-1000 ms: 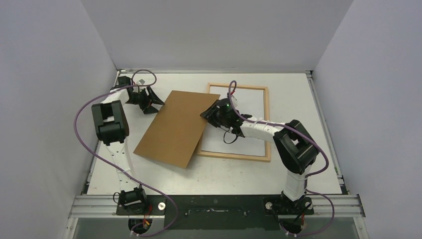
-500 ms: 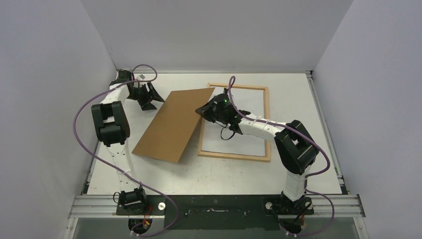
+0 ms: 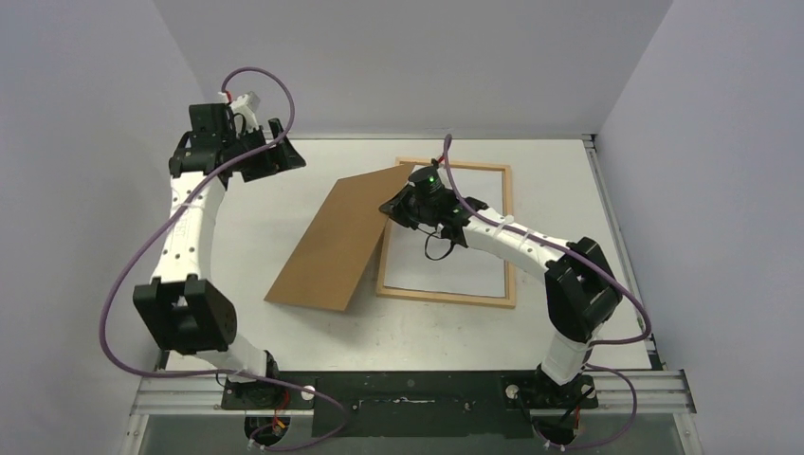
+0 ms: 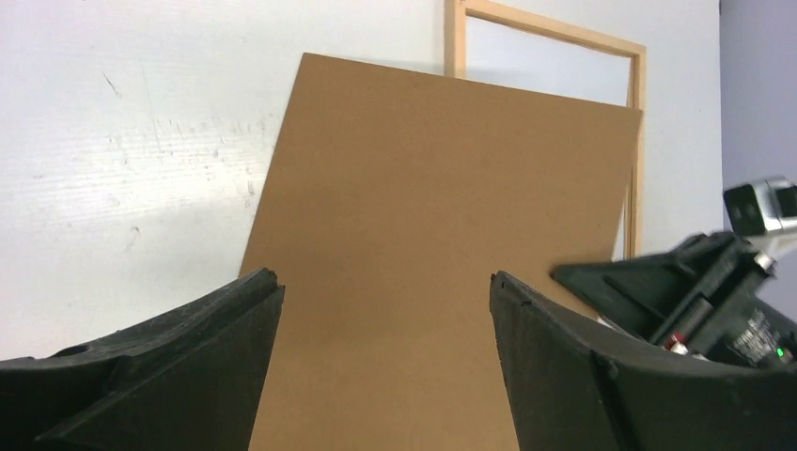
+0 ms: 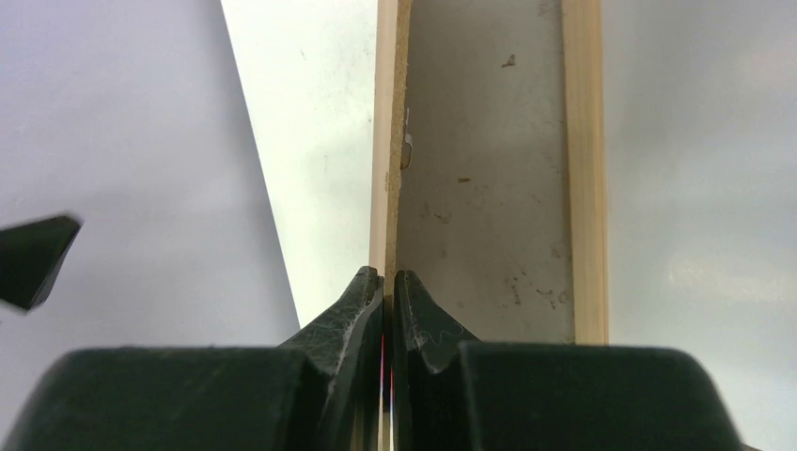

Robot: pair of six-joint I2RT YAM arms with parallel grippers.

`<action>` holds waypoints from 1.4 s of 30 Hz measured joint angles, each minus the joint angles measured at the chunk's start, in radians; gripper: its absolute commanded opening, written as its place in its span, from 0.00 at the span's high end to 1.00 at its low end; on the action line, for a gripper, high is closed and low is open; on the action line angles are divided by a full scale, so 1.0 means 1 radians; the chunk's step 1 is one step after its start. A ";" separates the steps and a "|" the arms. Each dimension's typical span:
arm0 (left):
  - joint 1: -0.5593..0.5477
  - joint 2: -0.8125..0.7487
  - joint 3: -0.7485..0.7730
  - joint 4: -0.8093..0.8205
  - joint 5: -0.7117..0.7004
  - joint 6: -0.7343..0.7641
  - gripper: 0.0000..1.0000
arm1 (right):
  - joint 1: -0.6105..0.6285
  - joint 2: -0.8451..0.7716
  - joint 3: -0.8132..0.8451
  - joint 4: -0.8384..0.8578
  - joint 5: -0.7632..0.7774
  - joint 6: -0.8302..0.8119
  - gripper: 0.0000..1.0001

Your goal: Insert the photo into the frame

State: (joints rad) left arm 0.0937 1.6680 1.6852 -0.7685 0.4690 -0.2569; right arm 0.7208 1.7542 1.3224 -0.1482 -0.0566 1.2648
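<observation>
The frame (image 3: 509, 237) lies flat on the white counter (image 3: 555, 180), right of centre, with its long bars running near to far. The pale rectangle inside its bars shows no picture, and I cannot tell whether it is the photo's back or bare counter.

A brown backing board (image 3: 337, 246) stands tilted just left of the frame. Its near-left edge is down on the counter, while its far-right corner is raised and covers the frame's far-left corner. The right gripper (image 3: 398, 210) has the raised right edge, nearer than that corner. In the right wrist view its fingers (image 5: 362, 305) are clenched on a thin tan edge seen end-on, with one frame bar (image 5: 583, 169) running alongside to the right.

The left gripper (image 3: 282, 152) hangs high over the far-left corner of the counter, well apart from the board. Its fingers (image 4: 235, 319) are spread wide and grasp nothing. Its wrist camera looks between them onto the board's brown face (image 4: 423, 188), with the frame's bars (image 4: 545, 28) behind it.
</observation>
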 measured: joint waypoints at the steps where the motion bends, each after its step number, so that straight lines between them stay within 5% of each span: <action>1: -0.010 -0.059 -0.034 0.002 -0.011 0.005 0.11 | 0.001 -0.006 0.000 -0.016 0.005 0.002 1.00; 3: -0.020 -0.147 -0.082 0.005 -0.031 0.010 0.03 | 0.002 -0.011 0.007 -0.048 0.016 0.006 1.00; 12: -0.021 -0.467 -0.247 0.012 -0.084 0.041 0.04 | 0.035 -0.012 0.101 -0.174 0.089 0.017 1.00; 22: -0.043 -0.713 -0.422 0.119 0.142 0.065 0.10 | 0.073 -0.013 0.139 -0.279 0.193 0.112 1.00; 31: -0.169 -0.763 -0.477 0.068 0.183 0.182 0.11 | 0.070 0.023 0.334 -0.414 0.248 0.070 1.00; 42: -0.197 -0.787 -0.486 -0.058 -0.014 0.316 0.12 | 0.058 0.079 0.451 -0.410 0.282 -0.082 1.00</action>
State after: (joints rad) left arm -0.1032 0.8806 1.1992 -0.8268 0.4549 0.0593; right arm 0.7784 1.8332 1.7737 -0.5587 0.2253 1.1831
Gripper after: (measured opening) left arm 0.883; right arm 0.053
